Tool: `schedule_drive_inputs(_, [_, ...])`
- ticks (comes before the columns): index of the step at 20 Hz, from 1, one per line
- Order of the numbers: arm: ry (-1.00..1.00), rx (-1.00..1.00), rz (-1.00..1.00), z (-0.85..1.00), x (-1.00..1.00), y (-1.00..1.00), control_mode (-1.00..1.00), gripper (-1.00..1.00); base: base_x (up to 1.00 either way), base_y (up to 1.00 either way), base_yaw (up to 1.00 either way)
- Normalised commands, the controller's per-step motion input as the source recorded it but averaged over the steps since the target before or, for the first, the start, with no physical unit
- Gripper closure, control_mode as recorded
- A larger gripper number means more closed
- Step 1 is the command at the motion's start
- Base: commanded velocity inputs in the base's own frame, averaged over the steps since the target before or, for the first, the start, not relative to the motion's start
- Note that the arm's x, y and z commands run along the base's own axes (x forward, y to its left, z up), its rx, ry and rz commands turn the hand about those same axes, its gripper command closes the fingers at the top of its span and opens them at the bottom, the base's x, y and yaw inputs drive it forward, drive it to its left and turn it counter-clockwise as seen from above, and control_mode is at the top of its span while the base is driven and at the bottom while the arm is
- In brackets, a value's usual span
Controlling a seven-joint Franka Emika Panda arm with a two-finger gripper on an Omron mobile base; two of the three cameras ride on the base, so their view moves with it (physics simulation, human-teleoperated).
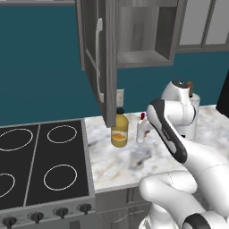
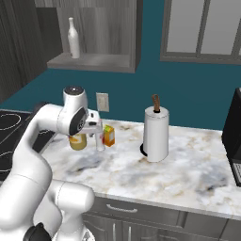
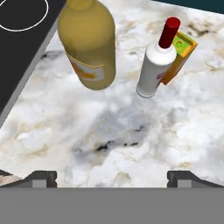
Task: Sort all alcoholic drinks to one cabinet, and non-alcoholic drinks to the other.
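Hovering over the drinks, nothing picked yet

My claw (image 3: 111, 177) hangs wide and empty above the marble bench (image 3: 131, 131). The yellow bottle (image 3: 89, 43) stands nearest the stove (image 3: 17, 52), the white bottle (image 3: 155, 65) just beside it, the juice carton (image 3: 181, 52) behind that. Next I judge: drop lower, centre on one bottle, close — then lift toward the open cabinet (image 1: 134, 31).

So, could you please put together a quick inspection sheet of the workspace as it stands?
Surface: white marbled counter, beside a black stovetop.
Job's things: squat amber bottle, white bottle with red cap and orange-green carton on the counter; tall white bottle on the open cabinet's shelf.
Clutter: paper towel roll on its stand.
Grippers: gripper open, above the counter, holding nothing.
Cables: nothing seen.
Surroundings: teal wall, wall outlet.
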Motion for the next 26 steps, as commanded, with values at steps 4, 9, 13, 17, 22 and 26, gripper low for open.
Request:
schedule_drive_inputs(4, [0.0,-0.08,0.0,-0.55,0.22,-0.04,-1.0,-1.0,0.0,0.0,0.0])
schedule_drive_inputs(9, [0.0,-0.06,0.0,-0.26,0.53,0.0,-1.0,-1.0,0.0,0.0,0.0])
schedule_drive_inputs(13, [0.0,-0.02,0.0,-0.21,0.36,-0.03,-1.0,-1.0,0.0,0.0,0.0])
schedule_drive_inputs(17, [0.0,0.0,0.0,-0.08,0.32,-0.09,-1.0,-1.0,0.0,0.0,0.0])
schedule_drive_inputs(22, [0.0,0.0,-0.02,-0.01,0.36,0.0,-1.0,-1.0,0.0,0.0,0.0])
schedule_drive_inputs(26, [0.0,0.0,-0.06,-0.01,0.28,0.0,-1.0,-1.0,0.0,0.0,0.0])
